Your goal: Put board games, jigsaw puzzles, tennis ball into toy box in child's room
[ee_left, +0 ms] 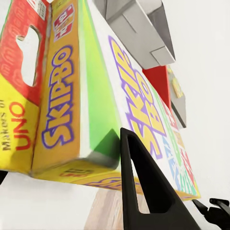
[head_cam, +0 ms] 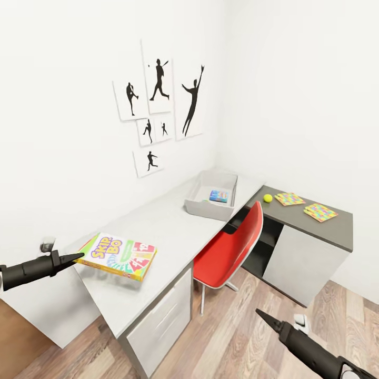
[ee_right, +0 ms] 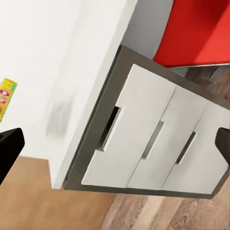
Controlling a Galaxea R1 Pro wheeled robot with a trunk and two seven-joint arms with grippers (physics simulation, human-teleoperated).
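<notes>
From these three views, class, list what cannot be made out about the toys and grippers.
- Toy box contents: head view, its near wall hides all but one blue item.
- Left gripper grasp: its tip meets the Skip-Bo board game; closure unclear.
- Jigsaw puzzles: pattern too small.

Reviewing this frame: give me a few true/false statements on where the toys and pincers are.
1. The Skip-Bo game is raised just above the table. True.
2. The toy box is empty. False: a blue game lies inside.
3. The ball sits beside two puzzles. True.
4. The right pincer holds a puzzle. False: it holds nothing, low over the floor.
5. The left pincer is at the Skip-Bo game's edge. True.
</notes>
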